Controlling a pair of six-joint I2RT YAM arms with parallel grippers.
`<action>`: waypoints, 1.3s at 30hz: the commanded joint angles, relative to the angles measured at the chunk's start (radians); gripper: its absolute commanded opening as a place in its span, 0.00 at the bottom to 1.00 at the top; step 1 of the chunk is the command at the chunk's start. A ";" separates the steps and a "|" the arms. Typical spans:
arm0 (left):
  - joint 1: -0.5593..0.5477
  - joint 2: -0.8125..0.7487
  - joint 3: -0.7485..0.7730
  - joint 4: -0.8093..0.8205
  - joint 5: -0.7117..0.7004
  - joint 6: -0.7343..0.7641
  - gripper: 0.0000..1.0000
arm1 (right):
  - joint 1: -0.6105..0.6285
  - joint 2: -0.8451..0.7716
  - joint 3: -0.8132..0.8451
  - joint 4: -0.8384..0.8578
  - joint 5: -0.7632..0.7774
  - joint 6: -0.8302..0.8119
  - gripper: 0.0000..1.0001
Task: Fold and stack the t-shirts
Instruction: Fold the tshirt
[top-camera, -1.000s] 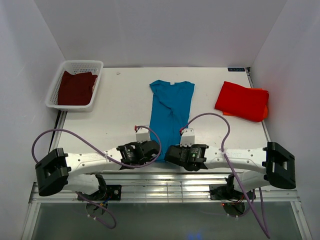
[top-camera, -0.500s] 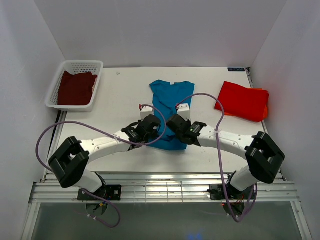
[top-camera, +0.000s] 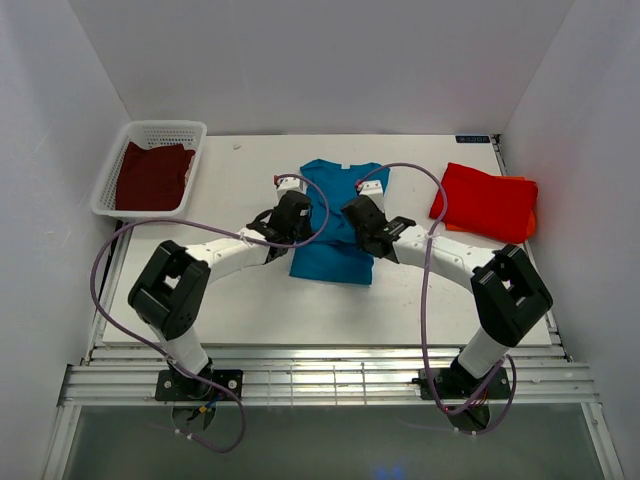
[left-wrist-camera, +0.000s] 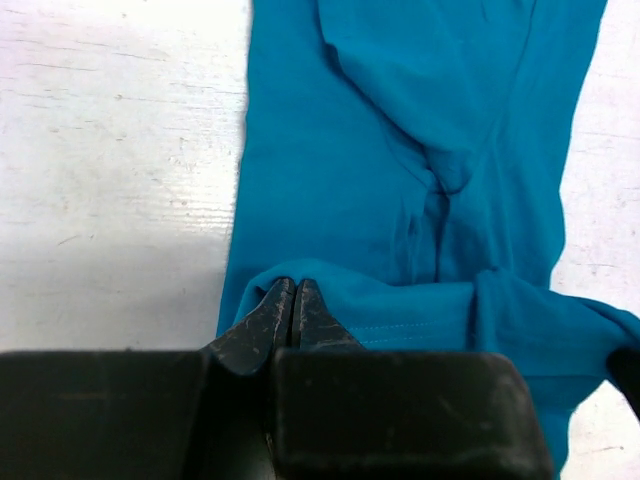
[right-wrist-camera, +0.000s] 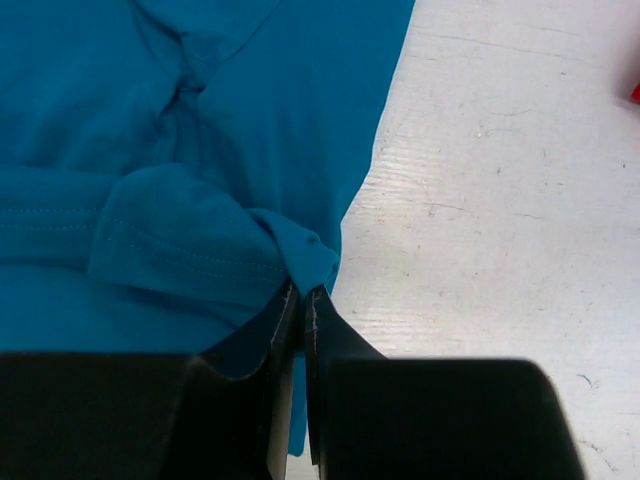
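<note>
Aluminium rails (top-camera: 330, 385) run along the near edge of the white table (top-camera: 240, 310), and the two arm bases are bolted to them. Both white-and-black arms reach away from there toward the middle of the table, each trailing a loop of purple cable (top-camera: 110, 270).

The soft teal-blue short-sleeved t-shirt (top-camera: 335, 255) lies at the middle of the table with its collar toward the far wall. Its near part is doubled over the body, so the near edge that shows is a fold. The stitched hem is held up over the chest of the shirt.

The left gripper (left-wrist-camera: 292, 300) has its black fingers pressed together on the left end of that hem. In the left wrist view the cloth bunches into a small ridge right at the fingertips, with the hem band running off to the right. The right gripper (right-wrist-camera: 302, 300) is likewise clamped tight, pinching the right corner of the hem. A small tuck of teal cloth sits just above its tips, at the shirt's right edge and beside bare table. From above, the two grippers stand side by side over the shirt, one on each side of its middle.

Farther back on the right, the bright red-orange t-shirt (top-camera: 485, 203) lies folded flat near the table's right edge, apart from the teal one. At the far left corner sits the white plastic mesh basket (top-camera: 160, 128). The dark maroon t-shirt (top-camera: 152, 176) lies inside it.
</note>
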 joint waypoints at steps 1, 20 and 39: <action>0.023 0.039 0.056 0.030 0.069 0.036 0.00 | -0.030 0.021 0.050 0.030 -0.022 -0.045 0.08; 0.074 0.161 0.344 -0.062 -0.156 0.159 0.79 | -0.090 0.111 0.221 -0.013 0.054 -0.166 0.53; -0.142 0.007 -0.050 0.125 0.038 -0.125 0.00 | -0.085 0.078 0.032 0.239 -0.624 -0.123 0.08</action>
